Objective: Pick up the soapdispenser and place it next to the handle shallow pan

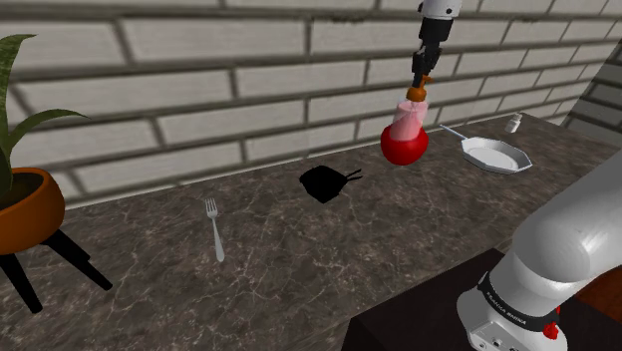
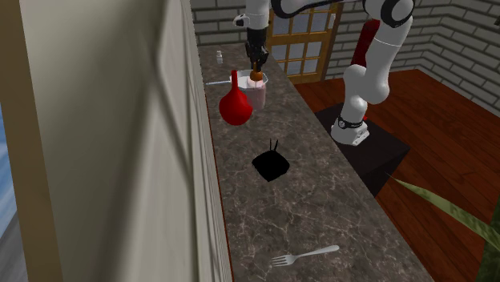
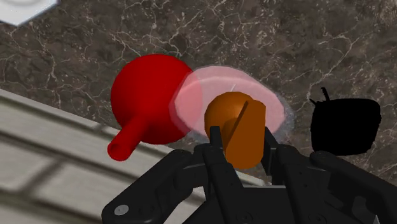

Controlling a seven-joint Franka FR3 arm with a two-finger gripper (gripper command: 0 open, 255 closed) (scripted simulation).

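Note:
The soap dispenser (image 1: 407,118) has a pale pink see-through body and an orange pump head (image 3: 235,124). It hangs above the dark marble counter (image 1: 299,249), close to the brick wall. My gripper (image 1: 423,82) is shut on the orange head from above, also seen in the second exterior view (image 2: 256,68) and the wrist view (image 3: 238,143). A red round flask (image 1: 404,147) with a thin neck (image 3: 124,143) sits against the pink body; I cannot tell whether it is joined to it. The white shallow pan (image 1: 495,155) with its long handle lies on the counter to the shoulder view's right of the dispenser.
A small white bottle (image 1: 514,123) stands behind the pan. A fork (image 1: 214,227) lies toward the shoulder view's left, and a black object (image 1: 329,182) lies mid-counter. A potted plant (image 1: 20,199) stands at the far left. The wall (image 1: 249,90) runs along the counter's back.

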